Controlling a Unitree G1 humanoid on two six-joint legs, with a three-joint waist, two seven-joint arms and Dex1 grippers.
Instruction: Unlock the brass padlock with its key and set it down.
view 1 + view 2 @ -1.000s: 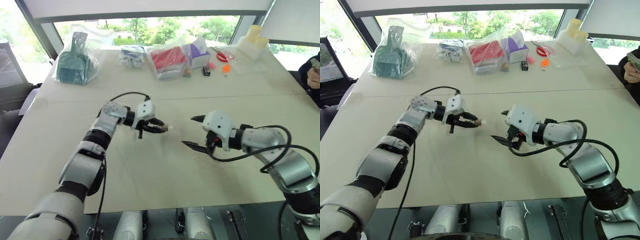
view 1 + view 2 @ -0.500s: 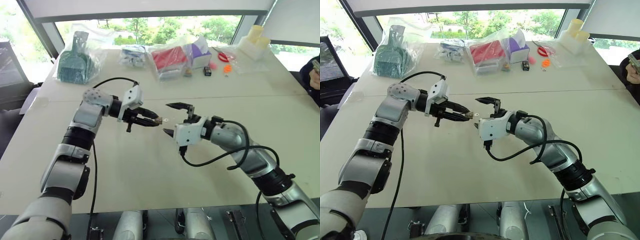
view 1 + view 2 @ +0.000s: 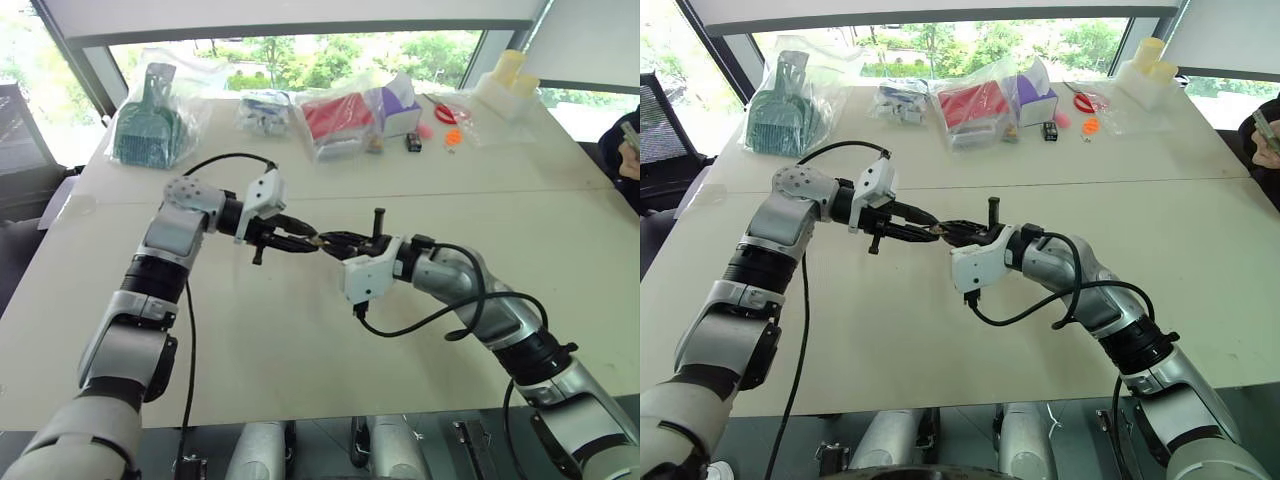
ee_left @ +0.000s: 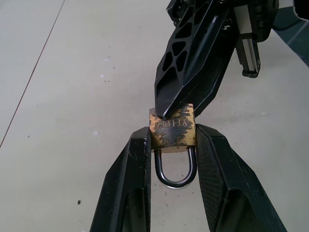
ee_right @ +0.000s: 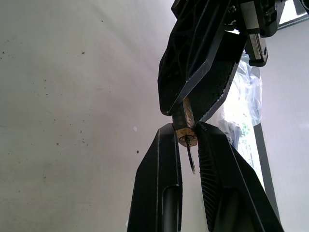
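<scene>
Padlock work is happening in mid-air above the tabletop (image 3: 300, 350), and I hold it there on purpose: both claws need room to meet nose to nose, well clear of the bagged clutter (image 3: 335, 120) far beyond them. My left claw (image 4: 172, 145) is closed on the brass padlock (image 4: 172, 128), pinching the body between both fingers with the shackle hanging back toward its palm, so the keyhole end faces outward to the other claw. My right claw (image 5: 188, 137) has its fingers drawn in narrow right at that exposed end, tips against the lock body. The key (image 5: 191, 159) sits between those fingers as a thin sliver beneath the keyway; I judge it pinched, though I cannot tell how firmly. Turning comes next, I reckon.
</scene>
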